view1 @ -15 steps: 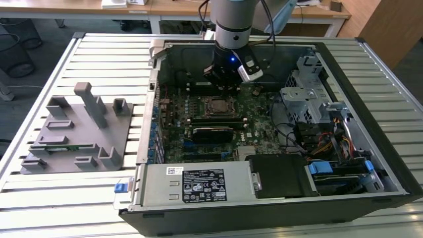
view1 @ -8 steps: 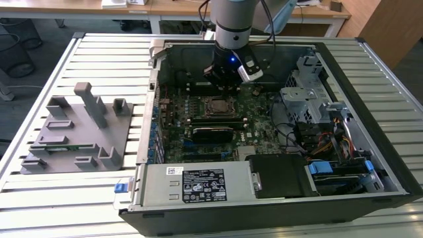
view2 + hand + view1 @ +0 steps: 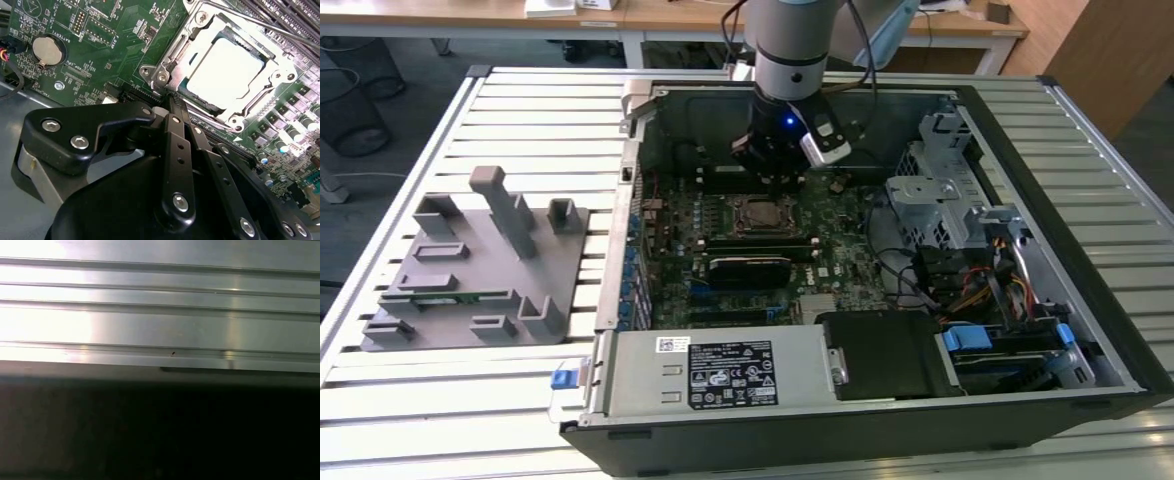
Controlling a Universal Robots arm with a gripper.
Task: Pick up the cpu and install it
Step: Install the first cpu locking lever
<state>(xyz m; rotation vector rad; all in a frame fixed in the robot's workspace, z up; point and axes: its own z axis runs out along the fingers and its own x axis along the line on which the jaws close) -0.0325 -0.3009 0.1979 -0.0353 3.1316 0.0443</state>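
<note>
The cpu point(image 3: 227, 72), a pale shiny square chip, lies flat inside the black motherboard socket point(image 3: 172, 55), with the metal frame around it. In the exterior view the cpu point(image 3: 761, 213) sits mid-board in the open computer case. My gripper point(image 3: 781, 185) hangs just behind the socket, low over the board. In the second wrist view the gripper point(image 3: 172, 100) has its two black fingers point(image 3: 176, 150) drawn together to a point at the socket frame's edge. Nothing shows between them.
A grey fixture block point(image 3: 474, 265) holding a green memory stick point(image 3: 454, 296) stands on the slatted table point(image 3: 520, 110) at the exterior view's left. Inside the case, a power supply point(image 3: 720, 372) lies in front, and a drive cage point(image 3: 947, 195) and cables point(image 3: 974, 290) on the right. A round battery point(image 3: 47, 50) sits on the board.
</note>
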